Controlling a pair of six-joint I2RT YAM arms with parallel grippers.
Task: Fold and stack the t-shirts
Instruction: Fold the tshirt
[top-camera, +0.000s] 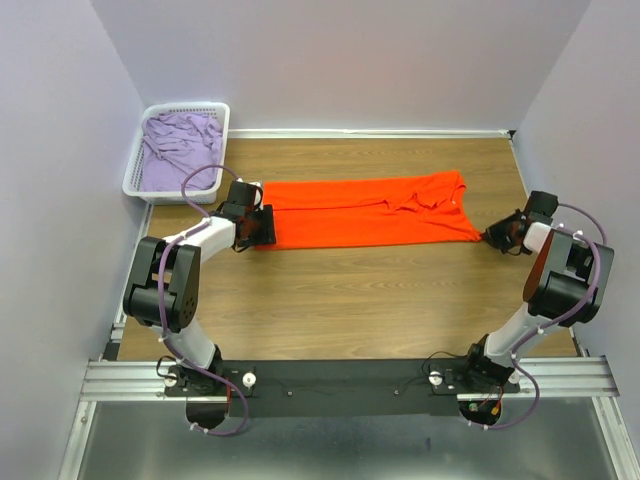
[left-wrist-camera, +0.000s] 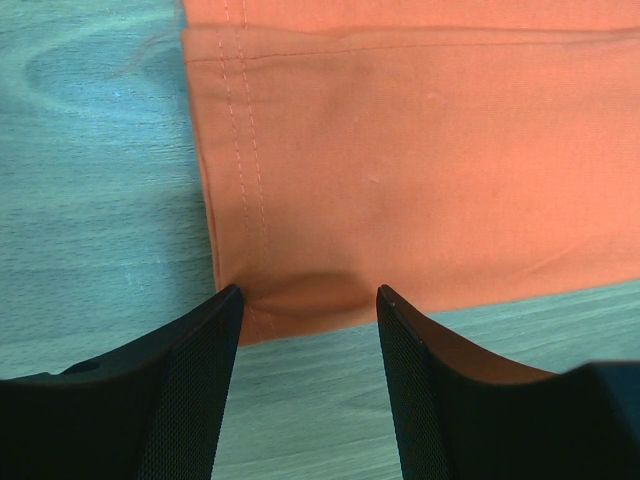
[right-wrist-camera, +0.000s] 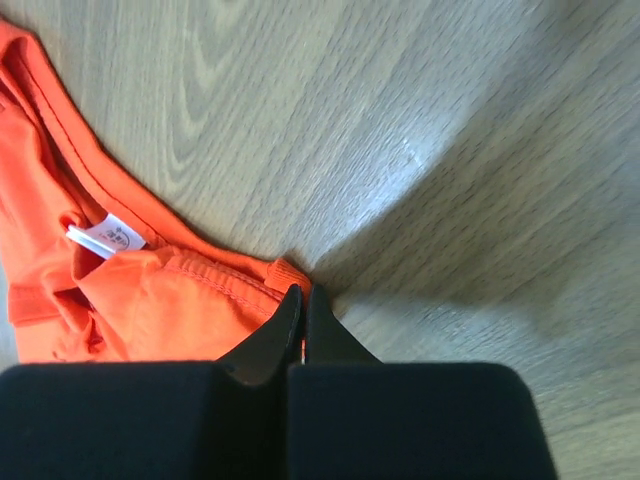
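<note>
**Checker:** Which step is in hand?

**Operator:** The crosswise fold of the orange t-shirt (top-camera: 370, 210). It lies on the bench (top-camera: 350, 310) as a long strip folded lengthwise, with the hem on my left and the neck on my right.

**Checker:** What state are the pincers in?

**Operator:** The left pincer (left-wrist-camera: 308, 292) stands well open. It has one finger on each side of the near hem corner and grips nothing. The right pincer (right-wrist-camera: 302, 292) is closed tight, with its tips touching the near corner at the neck end. I cannot tell whether any cloth is caught between them.

**Checker:** What does the next move call for?

**Operator:** In my judgement, I close the left pincer on the hem corner and confirm the right grip. Then I lift one end and carry it over the other.

**Checker:** What about edges and room to move?

**Operator:** The near long edge runs straight. The neck end is bunched, with the label (right-wrist-camera: 108, 237) showing. Bare bench lies between the strip and the arm bases, which leaves room for the swing. The basket (top-camera: 190, 107) holding the lilac t-shirt (top-camera: 180, 140) sits in the far left corner, near the left pincer. I judge that any lift on the left must stay off the basket rim. The right pincer works near the right wall.
</note>
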